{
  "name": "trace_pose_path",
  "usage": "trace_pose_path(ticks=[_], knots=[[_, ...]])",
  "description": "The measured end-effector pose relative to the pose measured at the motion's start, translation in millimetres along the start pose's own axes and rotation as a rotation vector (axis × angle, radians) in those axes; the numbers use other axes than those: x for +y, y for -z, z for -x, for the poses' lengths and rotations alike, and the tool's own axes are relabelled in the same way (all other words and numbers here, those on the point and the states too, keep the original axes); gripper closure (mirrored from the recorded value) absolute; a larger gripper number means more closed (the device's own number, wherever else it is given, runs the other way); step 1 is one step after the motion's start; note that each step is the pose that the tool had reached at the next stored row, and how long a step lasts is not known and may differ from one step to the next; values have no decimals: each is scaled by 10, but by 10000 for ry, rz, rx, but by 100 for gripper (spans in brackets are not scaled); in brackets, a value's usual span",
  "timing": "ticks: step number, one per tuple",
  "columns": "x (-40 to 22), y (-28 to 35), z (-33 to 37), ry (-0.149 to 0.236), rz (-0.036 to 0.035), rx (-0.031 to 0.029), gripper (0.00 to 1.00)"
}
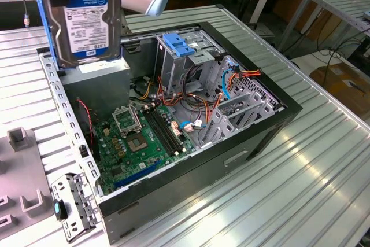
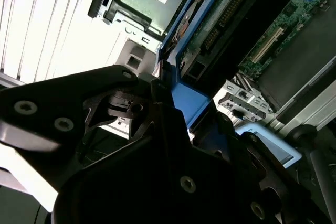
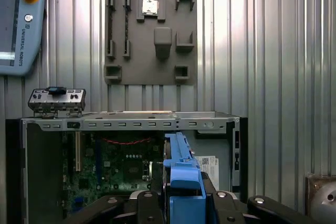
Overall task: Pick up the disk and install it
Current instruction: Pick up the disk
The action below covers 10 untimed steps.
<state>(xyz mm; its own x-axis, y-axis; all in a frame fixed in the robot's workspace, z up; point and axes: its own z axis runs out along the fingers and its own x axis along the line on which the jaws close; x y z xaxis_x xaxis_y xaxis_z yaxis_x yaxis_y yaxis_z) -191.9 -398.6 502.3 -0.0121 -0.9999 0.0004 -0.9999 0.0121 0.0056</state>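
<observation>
The disk (image 1: 87, 18), a silver-grey hard drive with a white and blue label and blue side rails, hangs upright in the air at the exterior view's upper left. It is above the corner of the open computer case (image 1: 243, 148). My gripper (image 3: 184, 199) is shut on the disk's blue rail (image 3: 181, 169), with a black finger on each side of it. In the second wrist view the gripper (image 2: 176, 111) clamps the same blue rail (image 2: 197, 100), and the disk's circuit-board side (image 2: 223, 14) stretches away from it.
Inside the case are a green motherboard (image 1: 144, 137), a grey power supply box (image 1: 98, 79) right below the disk, a drive cage with a blue latch (image 1: 179, 44) and orange and blue cables (image 1: 231, 79). A metal bracket (image 1: 72, 203) and a grey fixture plate (image 3: 149, 35) lie on the ribbed table.
</observation>
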Motion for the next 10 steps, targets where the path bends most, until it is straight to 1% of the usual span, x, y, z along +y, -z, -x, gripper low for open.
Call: trace_pose_path(ticks=[1,3,4,8,10], knots=[[-64,0,0,2,0,1,63],[-121,-2,-6,-1,1,0,63],[-146,-3,-25,-2,1,1,63],[-191,-17,-104,-1,-1,-2,63],[-300,-19,-107,-2,1,0,63]])
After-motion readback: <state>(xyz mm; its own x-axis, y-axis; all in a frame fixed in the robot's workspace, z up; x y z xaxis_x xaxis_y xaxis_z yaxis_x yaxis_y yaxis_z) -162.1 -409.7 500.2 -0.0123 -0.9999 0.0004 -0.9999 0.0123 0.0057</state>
